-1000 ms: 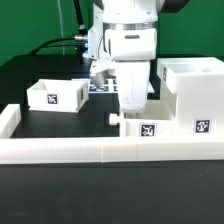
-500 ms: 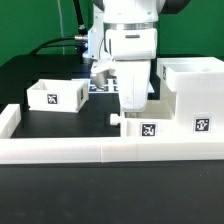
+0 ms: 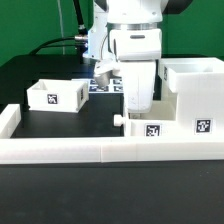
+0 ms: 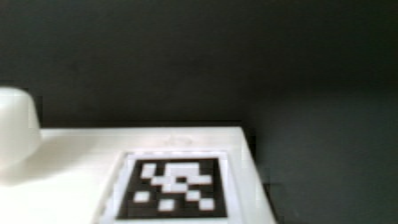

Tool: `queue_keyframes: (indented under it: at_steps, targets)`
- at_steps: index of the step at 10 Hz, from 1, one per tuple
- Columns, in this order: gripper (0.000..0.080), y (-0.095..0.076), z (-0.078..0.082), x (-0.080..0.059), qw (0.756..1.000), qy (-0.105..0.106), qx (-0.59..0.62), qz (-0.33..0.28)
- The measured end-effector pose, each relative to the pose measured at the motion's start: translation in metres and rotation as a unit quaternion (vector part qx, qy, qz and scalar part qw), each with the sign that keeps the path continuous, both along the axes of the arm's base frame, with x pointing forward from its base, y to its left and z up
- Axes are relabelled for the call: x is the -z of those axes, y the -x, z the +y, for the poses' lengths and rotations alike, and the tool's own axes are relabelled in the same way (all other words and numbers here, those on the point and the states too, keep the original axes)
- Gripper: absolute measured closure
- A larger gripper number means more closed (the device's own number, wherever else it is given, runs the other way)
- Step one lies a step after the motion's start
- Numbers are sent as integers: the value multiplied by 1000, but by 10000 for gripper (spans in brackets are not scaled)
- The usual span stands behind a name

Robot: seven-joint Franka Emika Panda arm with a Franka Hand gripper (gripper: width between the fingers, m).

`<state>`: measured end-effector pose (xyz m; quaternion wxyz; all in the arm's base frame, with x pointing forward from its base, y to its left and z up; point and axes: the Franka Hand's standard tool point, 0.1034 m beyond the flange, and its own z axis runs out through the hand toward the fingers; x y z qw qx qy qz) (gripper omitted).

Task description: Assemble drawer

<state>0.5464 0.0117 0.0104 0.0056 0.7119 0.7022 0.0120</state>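
The tall open-sided case (image 3: 190, 98) stands at the exterior view's right. A knobbed tray (image 3: 150, 128) lies on the table against the case's open side, with its knob (image 3: 120, 120) pointing to the exterior view's left. My gripper (image 3: 136, 106) reaches straight down onto this tray. Its fingertips are hidden behind the hand and the tray wall, and the tray moves along with it. The wrist view shows the tray's tagged white face (image 4: 178, 185) and its knob (image 4: 15, 125) very close, with no fingers. The second tray (image 3: 55, 95) sits apart at the left.
The long low white border wall (image 3: 90, 150) runs along the front and turns back at the left (image 3: 8, 120). The marker board (image 3: 102, 87) lies behind the arm. Black cables hang at the back left.
My gripper and the knobbed tray under it have shifted together a little to the exterior view's right, toward the case. The left tray and the case have not moved.
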Motion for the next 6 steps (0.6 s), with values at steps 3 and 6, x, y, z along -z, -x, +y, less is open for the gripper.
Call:
queue_keyframes:
  at_steps: [3,6]
  targets:
    - [757,-1,-2,0,1000,1,1,1]
    - [757,-1,-3,0,1000,1,2,1]
